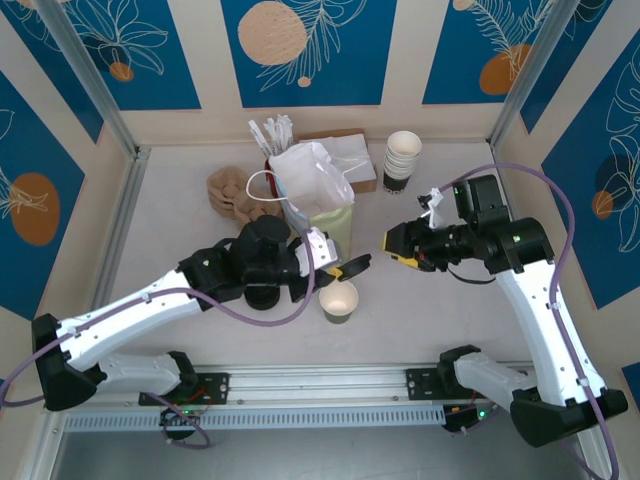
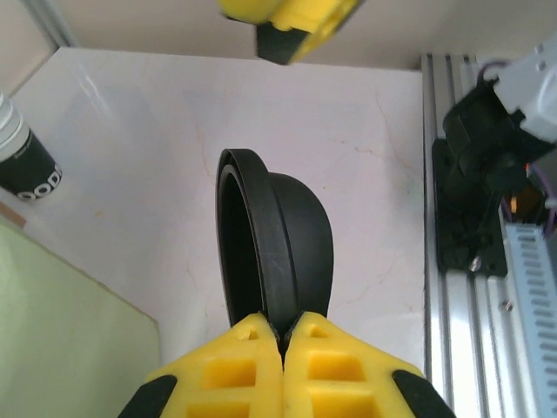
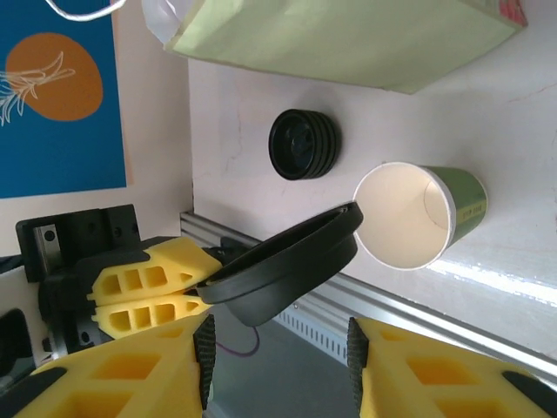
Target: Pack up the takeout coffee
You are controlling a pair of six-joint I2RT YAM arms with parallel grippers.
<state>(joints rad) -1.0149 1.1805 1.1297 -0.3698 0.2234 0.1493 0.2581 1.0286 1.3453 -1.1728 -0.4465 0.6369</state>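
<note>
Fingers (image 2: 228, 370) on my left gripper (image 2: 283, 329) are clamped on the rim of the black lid (image 2: 283, 248), gripping it by the edge so that, I judge, it can be tipped flat onto the open cup (image 1: 339, 300). That cup stands uncapped on the table (image 1: 180, 200), just beside the lid and in front of the paper bag (image 1: 318, 195). My left arm reaches high across the middle. The right gripper (image 1: 398, 243) faces it, spread apart and empty.

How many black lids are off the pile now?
1: the black lid, pinched by its rim in the shut left pincer, near the open cup. The rest sit in the pile on the table; the bag could hide more.
</note>
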